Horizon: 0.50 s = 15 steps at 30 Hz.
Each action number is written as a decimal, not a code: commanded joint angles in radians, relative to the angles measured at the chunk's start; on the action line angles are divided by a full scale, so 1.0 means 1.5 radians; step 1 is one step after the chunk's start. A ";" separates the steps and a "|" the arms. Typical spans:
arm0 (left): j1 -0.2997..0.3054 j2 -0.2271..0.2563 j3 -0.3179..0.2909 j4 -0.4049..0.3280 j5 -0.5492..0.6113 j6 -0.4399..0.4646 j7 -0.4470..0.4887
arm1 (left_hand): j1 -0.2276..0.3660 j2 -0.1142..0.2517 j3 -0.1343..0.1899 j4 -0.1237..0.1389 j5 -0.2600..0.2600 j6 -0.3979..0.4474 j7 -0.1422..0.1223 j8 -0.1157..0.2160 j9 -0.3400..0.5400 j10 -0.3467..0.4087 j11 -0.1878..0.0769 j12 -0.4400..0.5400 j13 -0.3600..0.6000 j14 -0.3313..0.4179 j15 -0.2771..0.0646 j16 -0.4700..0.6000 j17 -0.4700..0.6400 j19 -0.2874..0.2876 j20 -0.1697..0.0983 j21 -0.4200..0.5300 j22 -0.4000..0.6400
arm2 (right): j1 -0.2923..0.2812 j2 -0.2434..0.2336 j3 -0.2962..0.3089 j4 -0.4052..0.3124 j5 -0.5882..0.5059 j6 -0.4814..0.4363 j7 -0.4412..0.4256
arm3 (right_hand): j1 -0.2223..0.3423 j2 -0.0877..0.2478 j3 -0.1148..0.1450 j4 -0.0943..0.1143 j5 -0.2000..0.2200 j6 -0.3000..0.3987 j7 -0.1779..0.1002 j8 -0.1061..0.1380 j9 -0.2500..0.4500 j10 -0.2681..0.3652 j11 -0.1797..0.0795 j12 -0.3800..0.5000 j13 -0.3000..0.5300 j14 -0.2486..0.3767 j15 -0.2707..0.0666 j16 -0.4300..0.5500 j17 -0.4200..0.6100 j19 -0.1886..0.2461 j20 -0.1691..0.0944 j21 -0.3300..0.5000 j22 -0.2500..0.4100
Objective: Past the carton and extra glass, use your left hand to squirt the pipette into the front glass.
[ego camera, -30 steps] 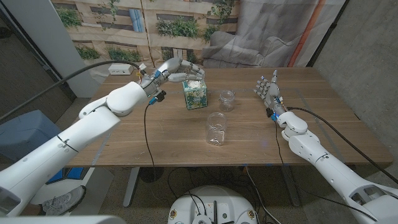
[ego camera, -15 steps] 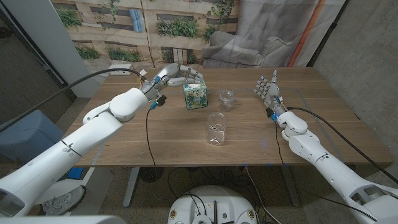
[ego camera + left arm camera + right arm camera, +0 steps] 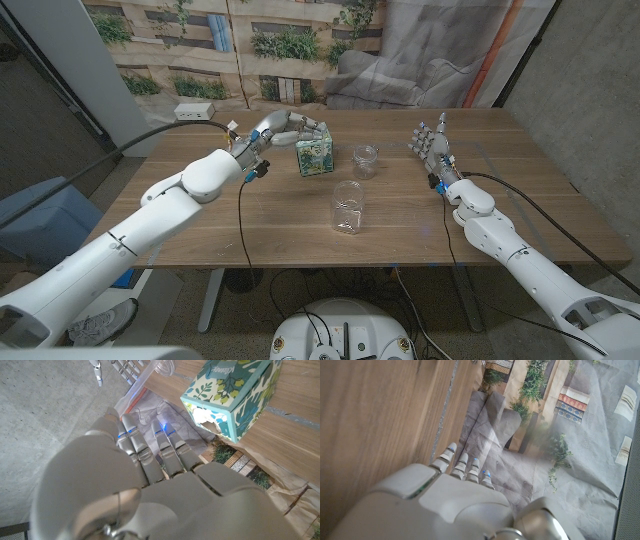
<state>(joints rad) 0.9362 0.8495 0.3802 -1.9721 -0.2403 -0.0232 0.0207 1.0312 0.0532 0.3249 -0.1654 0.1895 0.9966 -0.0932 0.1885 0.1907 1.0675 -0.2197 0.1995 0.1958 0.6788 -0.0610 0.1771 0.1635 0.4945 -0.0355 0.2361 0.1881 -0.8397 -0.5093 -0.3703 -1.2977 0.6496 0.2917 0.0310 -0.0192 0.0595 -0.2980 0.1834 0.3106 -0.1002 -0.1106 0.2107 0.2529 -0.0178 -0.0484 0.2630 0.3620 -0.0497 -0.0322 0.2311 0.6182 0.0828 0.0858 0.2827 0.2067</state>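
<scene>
Wooden table (image 3: 250, 215): left hand (image 3: 285, 125) by carton (image 3: 313, 151), grasp unclear; right hand (image 3: 432, 145) released, fingers spread.

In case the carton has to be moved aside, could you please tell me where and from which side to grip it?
Grip the carton across two opposite flat walls, below the top, coming from its left, where the left hand is already close. It stands upright and square; its top is a soft, torn opening, and the extra glass crowds its right.
</scene>
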 commanded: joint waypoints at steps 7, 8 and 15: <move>-0.008 -0.016 0.017 0.031 0.000 -0.013 0.002 | -0.001 0.003 0.008 0.000 0.002 0.009 -0.001 0.008 0.001 0.002 -0.003 0.003 0.001 0.002 -0.091 -0.001 0.002 0.006 -0.004 0.001 0.001 | 0.000 0.000 0.000 0.000 0.000 0.000 0.000 | 0.000 0.039 -0.005 -0.001 0.003 0.001 -0.006 0.005 0.001 -0.002 -0.002 0.001 0.002 -0.005 -0.056 0.004 0.003 0.004 0.001 0.004 0.004; -0.008 -0.017 0.017 0.032 -0.001 -0.014 0.003 | 0.000 0.004 0.009 0.000 0.002 0.010 -0.002 0.008 0.001 0.003 -0.003 0.003 0.001 0.003 -0.092 -0.001 0.002 0.006 -0.004 0.000 0.001 | 0.000 0.000 0.000 0.000 0.000 0.000 0.000 | 0.000 0.039 -0.005 -0.001 0.003 0.001 -0.006 0.005 0.001 -0.003 -0.001 0.001 0.002 -0.005 -0.055 0.004 0.003 0.004 0.000 0.004 0.004; -0.008 -0.020 0.019 0.039 -0.001 -0.017 0.004 | 0.003 0.007 0.011 -0.002 0.002 0.021 0.000 0.012 0.001 0.011 -0.003 0.006 0.001 0.009 -0.095 0.002 0.003 0.010 -0.007 0.002 0.001 | 0.000 0.000 0.000 0.000 0.000 0.000 0.000 | 0.000 0.039 -0.005 -0.001 0.003 0.000 -0.006 0.004 0.001 0.000 0.001 0.002 0.002 -0.005 -0.055 0.004 0.003 0.004 0.000 0.004 0.004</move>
<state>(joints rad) 0.9277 0.8295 0.4005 -1.9337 -0.2413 -0.0381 0.0223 1.0313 0.0532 0.3320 -0.1668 0.1894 1.0119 -0.0960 0.2003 0.1904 1.0717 -0.2236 0.2036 0.1958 0.6825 -0.0647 0.1771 0.1656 0.5036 -0.0446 0.2361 0.1881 -0.8396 -0.5091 -0.3704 -1.2977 0.6496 0.2918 0.0310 -0.0192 0.0595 -0.2980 0.1834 0.3106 -0.1002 -0.1106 0.2107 0.2529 -0.0178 -0.0484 0.2630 0.3620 -0.0497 -0.0322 0.2311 0.6182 0.0828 0.0858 0.2827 0.2067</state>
